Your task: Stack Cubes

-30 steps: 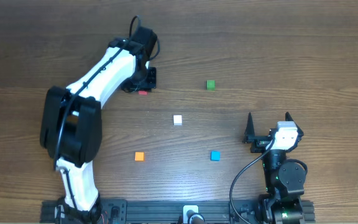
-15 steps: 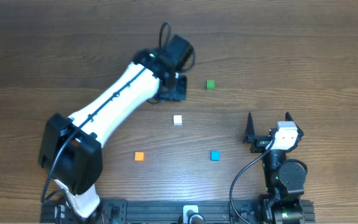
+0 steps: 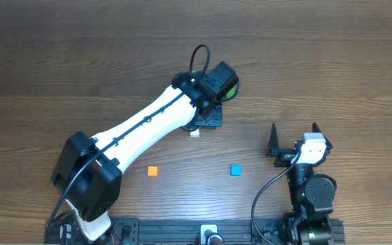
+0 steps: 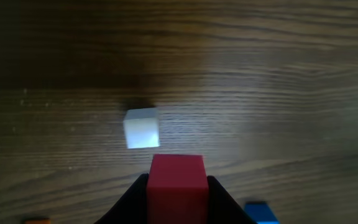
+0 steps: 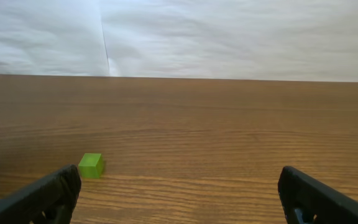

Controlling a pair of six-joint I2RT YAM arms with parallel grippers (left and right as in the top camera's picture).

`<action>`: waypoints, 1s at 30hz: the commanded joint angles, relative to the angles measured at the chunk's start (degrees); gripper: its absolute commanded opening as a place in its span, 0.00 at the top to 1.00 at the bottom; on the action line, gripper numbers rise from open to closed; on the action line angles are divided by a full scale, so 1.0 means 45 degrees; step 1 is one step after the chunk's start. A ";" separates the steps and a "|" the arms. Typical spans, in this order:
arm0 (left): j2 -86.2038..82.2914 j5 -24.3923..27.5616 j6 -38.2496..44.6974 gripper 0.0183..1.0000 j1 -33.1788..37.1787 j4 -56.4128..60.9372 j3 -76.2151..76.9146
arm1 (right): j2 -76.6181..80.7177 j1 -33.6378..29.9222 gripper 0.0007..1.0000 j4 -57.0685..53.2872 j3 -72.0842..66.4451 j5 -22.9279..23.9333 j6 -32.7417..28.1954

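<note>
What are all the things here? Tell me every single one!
red cube: one, red, gripped in the left hand
white cube: one, white, on the table, close by the red cube
green cube: one, green, on the table, farthest from the arm bases
orange cube: one, orange, on the table, left arm's side
blue cube: one, blue, on the table, nearer the right arm
table: one, brown wood, under everything
left hand: one, black, out over the middle
right hand: one, black, open, near its base
</note>
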 commanded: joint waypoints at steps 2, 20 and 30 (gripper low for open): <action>0.0015 -0.0306 -0.0583 0.98 0.0680 0.0296 -0.1039 | -0.0083 -0.0083 0.01 0.0024 -0.0117 -0.0107 -0.0097; 0.0573 -0.0228 -0.0525 0.98 0.0228 0.1243 -0.1690 | -0.0083 -0.0083 0.01 0.0024 -0.0117 -0.0107 -0.0097; 0.0831 -0.0738 -0.0233 0.98 0.0243 0.1297 -0.1690 | -0.0083 -0.0083 0.01 0.0024 -0.0117 -0.0107 -0.0097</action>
